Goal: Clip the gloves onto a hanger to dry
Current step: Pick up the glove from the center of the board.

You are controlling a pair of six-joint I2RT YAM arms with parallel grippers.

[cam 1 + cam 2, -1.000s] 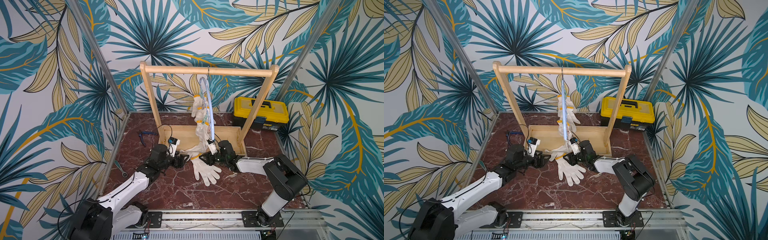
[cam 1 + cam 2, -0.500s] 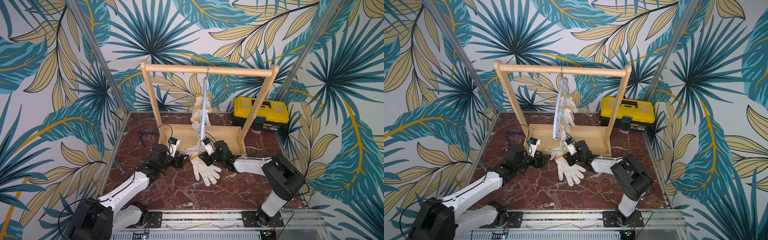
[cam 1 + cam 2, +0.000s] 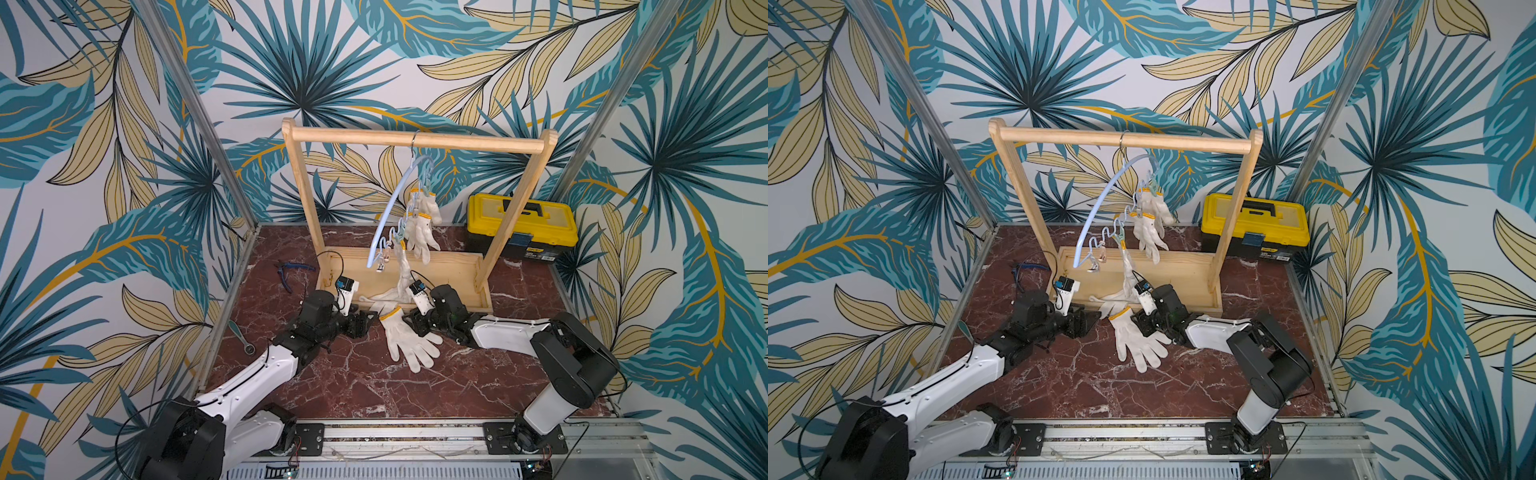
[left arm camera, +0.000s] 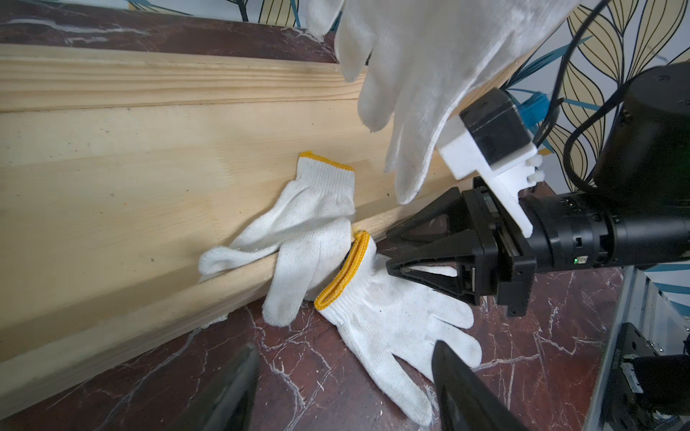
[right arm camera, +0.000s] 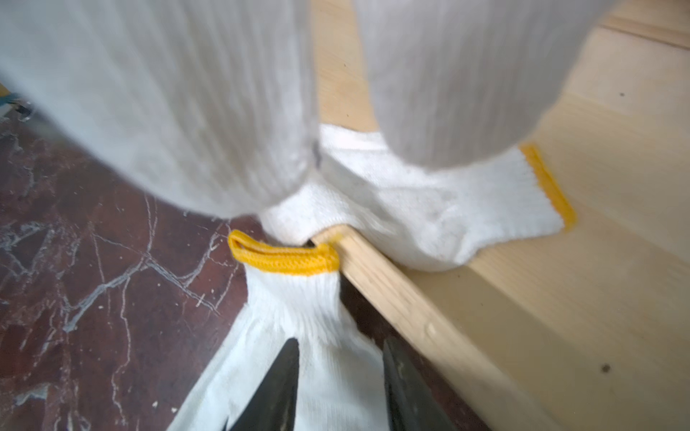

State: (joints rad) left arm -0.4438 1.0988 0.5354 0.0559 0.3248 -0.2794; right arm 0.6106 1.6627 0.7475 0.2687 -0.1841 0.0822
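Right pincer (image 5: 341,388) half-open, seemingly astride glove (image 5: 295,317)

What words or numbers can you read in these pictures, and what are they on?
Label on the front of the yellow toolbox: it has print, but it is too small to read.
Nothing else in any view shows readable words, numbers or signs.

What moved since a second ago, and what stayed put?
The hanger turned on the rail. It was edge-on before and now shows its curve, with its low end swung toward the left arm's side. The clipped gloves swung with it. The right gripper shifted slightly and sits open over the floor glove. The left gripper, open, and the floor glove stayed put.
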